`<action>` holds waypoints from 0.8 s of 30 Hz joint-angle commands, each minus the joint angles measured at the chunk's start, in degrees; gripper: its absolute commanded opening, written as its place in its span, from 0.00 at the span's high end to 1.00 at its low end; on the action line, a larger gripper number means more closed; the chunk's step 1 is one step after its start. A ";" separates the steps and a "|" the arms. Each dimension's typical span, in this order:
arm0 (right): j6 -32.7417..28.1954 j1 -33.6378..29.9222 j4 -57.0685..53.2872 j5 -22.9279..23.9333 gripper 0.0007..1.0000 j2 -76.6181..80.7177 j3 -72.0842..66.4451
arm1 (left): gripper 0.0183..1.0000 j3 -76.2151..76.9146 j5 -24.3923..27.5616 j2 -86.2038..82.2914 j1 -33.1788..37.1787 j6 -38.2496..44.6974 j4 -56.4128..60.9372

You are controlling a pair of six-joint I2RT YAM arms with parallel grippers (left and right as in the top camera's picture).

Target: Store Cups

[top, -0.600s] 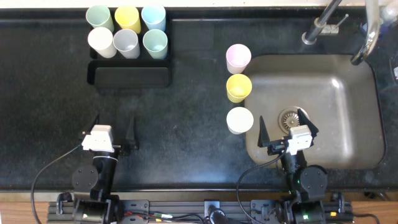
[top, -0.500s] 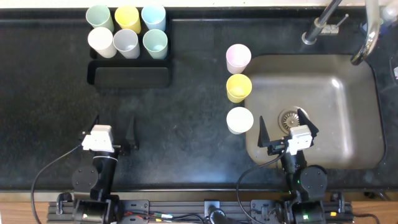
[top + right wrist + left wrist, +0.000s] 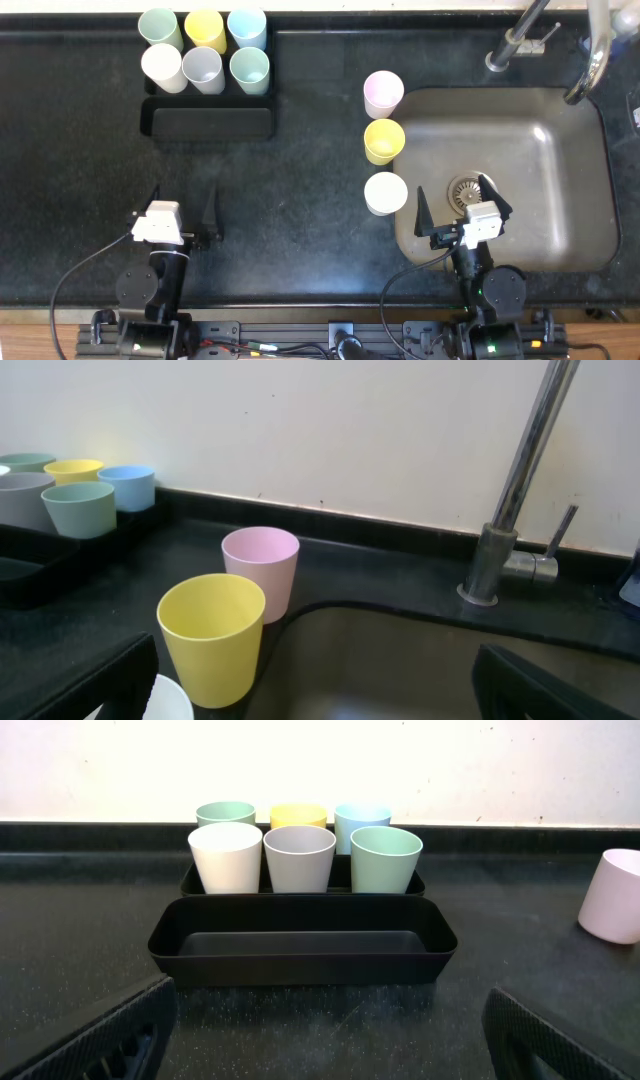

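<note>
Black speckled worktop [image 3: 320, 210], steel sink [image 3: 560, 150] set in at right. Three loose plastic cups are lined up along the sink's left rim: pink cup [image 3: 383, 92] farthest, yellow cup [image 3: 384, 140] in the middle, white cup [image 3: 385, 192] nearest the arms. Six pastel cups [image 3: 204, 68] are stood upright in a black rectangular tray [image 3: 193, 880] at back left. An empty black tray [image 3: 207, 123] is placed just in front. Left jaws are held wide open over bare worktop, nothing gripped. Right jaws are likewise spread, empty, over the sink's near-left corner.
</note>
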 commanded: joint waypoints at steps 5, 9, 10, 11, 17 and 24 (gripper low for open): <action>0.20 -0.02 0.31 -0.37 0.00 -0.59 -0.74 | 0.00 -0.04 0.72 -0.81 0.13 1.05 -0.17; 0.20 -0.02 0.28 -0.37 0.00 -0.59 -0.74 | 0.00 -0.04 0.70 -0.81 0.13 1.05 -0.20; 0.20 -0.02 0.31 -0.37 0.00 -0.59 -0.74 | 0.00 -0.04 0.68 -0.81 0.13 1.05 -0.20; 0.20 -0.02 0.31 -0.37 0.00 -0.59 -0.74 | 0.00 -0.04 0.50 -0.81 0.13 1.05 -0.22; 0.20 -0.02 0.31 -0.37 0.00 -0.59 -0.74 | 0.00 -0.04 0.31 -0.81 0.13 1.03 -0.28; 0.20 -0.02 0.31 -0.37 0.00 -0.59 -0.74 | 0.00 5.01 0.33 -0.74 0.13 -0.94 -4.85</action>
